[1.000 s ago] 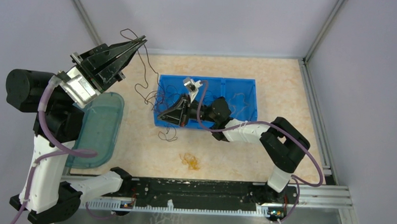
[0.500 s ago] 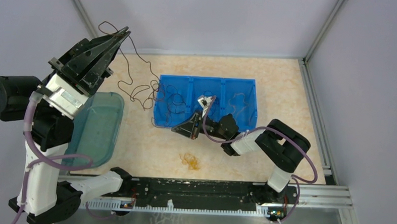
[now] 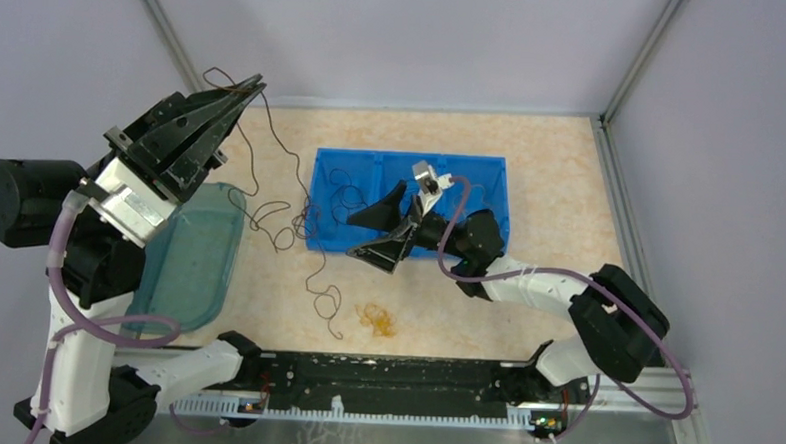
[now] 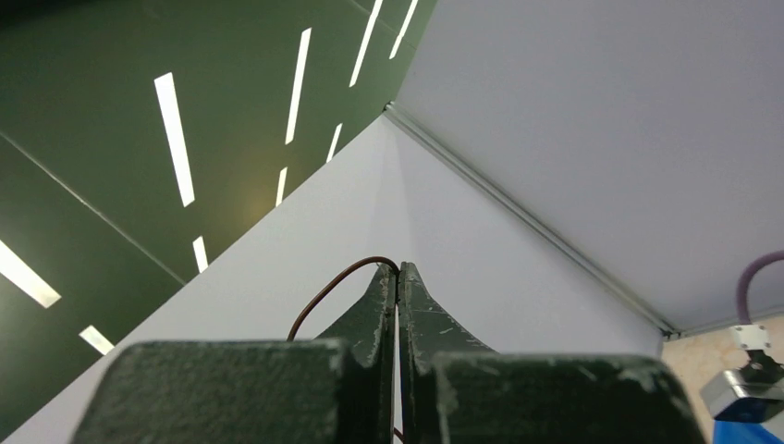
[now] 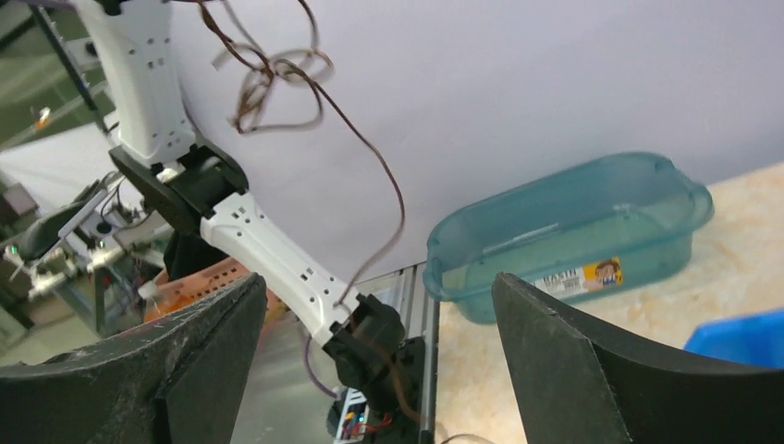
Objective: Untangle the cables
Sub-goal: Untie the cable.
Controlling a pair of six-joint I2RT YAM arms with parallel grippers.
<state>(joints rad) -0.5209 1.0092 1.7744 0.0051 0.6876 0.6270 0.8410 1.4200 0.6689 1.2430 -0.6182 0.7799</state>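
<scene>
1. Across the table (image 3: pixel 572 160), your work sits left of centre, where both arms can reach it.
2. Your left arm (image 3: pixel 78 348) is reared high toward the back-left corner. I judge this is to lift one strand clear of the heap so that it hangs under its own weight.
3. Under that arm, at the left edge, stands the tub (image 3: pixel 232 200) (image 5: pixel 573 222). It looks like the drop-off for freed strands.
4. Beside it is the bin (image 3: pixel 357 155), which holds the rest of the cables (image 3: pixel 345 195) as dark loops in its left compartments.
5. Your right gripper (image 3: pixel 363 236) (image 5: pixel 374 287) is spread wide and grips nothing. It hovers over the bin's front-left corner, tips pointing left, well placed to pin or pick at the heap.
6. Your left gripper (image 3: pixel 250 81) (image 4: pixel 398 273) is pressed together, pinching a cable (image 3: pixel 319 274) (image 4: pixel 324 287) (image 5: pixel 370 148) partway along, at its very tips.
7. That cable hangs down, curls beside the bin's left end, and its tail lies on the table in front. You cannot tell whether it is snagged on those inside.
8. An orange cable (image 3: pixel 377 319) lies curled alone in front of the bin, apart from the others.
</scene>
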